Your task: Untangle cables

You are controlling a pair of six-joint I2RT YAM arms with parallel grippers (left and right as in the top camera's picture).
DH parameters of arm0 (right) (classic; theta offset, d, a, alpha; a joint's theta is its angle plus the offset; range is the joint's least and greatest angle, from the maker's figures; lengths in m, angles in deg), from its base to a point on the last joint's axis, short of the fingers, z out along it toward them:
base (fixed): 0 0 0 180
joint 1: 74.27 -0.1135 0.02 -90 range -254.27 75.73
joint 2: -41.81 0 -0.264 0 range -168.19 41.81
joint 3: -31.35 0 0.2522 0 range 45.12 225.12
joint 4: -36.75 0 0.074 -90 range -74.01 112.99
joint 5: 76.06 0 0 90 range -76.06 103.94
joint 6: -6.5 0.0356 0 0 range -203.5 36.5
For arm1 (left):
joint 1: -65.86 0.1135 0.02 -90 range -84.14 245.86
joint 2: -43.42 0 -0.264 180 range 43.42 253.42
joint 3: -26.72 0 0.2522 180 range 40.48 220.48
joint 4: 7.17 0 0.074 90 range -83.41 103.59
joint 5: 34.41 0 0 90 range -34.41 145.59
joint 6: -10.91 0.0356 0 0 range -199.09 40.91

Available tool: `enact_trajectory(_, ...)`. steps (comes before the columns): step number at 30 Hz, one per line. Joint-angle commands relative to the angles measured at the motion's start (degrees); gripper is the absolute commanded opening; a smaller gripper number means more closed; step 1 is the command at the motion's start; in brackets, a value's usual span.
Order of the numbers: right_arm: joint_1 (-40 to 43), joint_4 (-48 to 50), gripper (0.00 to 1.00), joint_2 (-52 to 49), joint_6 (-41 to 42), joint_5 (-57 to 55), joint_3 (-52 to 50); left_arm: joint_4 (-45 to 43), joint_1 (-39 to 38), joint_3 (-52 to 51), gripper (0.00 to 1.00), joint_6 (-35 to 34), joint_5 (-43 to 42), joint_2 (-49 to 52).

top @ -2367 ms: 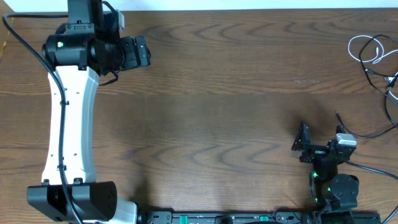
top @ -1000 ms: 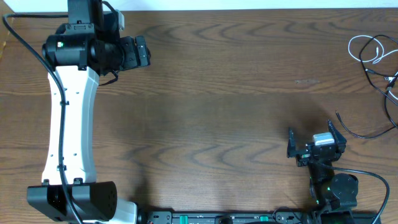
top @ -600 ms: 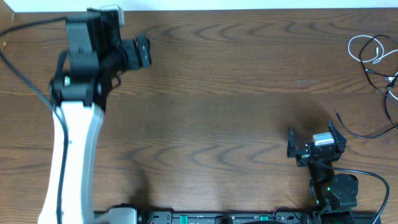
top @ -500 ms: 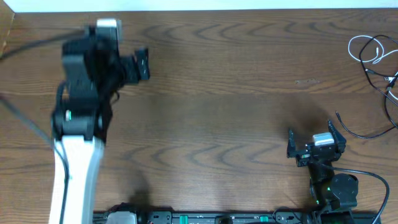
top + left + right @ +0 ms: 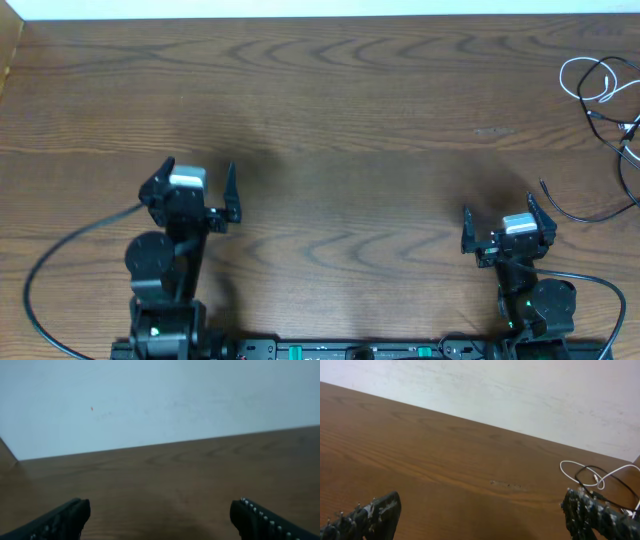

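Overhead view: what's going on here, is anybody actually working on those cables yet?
Nothing is being handled at this moment. The left tool and the right tool are both open and empty, held well above the table. The cables, a white one looped together with black ones, lie in a bunch at the far right corner, apart from both tools. The right tool is the nearer of the two.

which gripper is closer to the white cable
Right. The right gripper is on the same side of the table as the white cable; the left gripper is far across on the other side.
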Motion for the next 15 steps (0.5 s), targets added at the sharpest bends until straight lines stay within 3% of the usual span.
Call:
enact_trajectory(1, 0.3, -0.2, 0.99, 0.3, -0.3, 0.5, -0.1, -2.0, 0.2, -5.4, 0.98, 4.7, 0.6, -5.4)
enact_trajectory(8, 0.3, -0.2, 0.99, 0.3, -0.4, 0.5, -0.1, -7.3, -0.7, -16.7, 0.98, 7.2, 0.6, -15.9)
enact_trajectory(15, 0.3, -0.2, 0.99, 0.3, -0.4, 0.5, -0.1, -3.5, -0.7, -20.2, 0.98, 7.6, 0.6, -23.7)
